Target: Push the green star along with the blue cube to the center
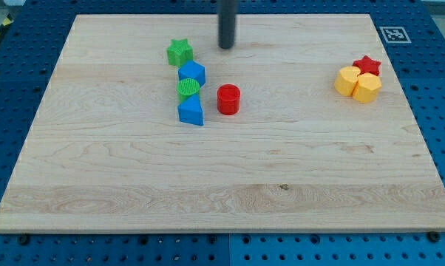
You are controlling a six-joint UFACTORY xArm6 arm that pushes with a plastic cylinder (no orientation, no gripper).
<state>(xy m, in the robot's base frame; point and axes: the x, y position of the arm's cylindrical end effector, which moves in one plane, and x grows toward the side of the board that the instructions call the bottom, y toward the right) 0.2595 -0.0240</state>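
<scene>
The green star lies in the upper left-middle of the wooden board. Just below it, to the right, sits the blue cube, close to the star. My tip is a dark rod's end moving fast to the right of the green star and above the blue cube, with a gap of about a block's width from the star. It touches no block.
A green cylinder sits directly below the blue cube, and a blue triangular block below that. A red cylinder stands to their right. At the right, a red star and two yellow blocks cluster together.
</scene>
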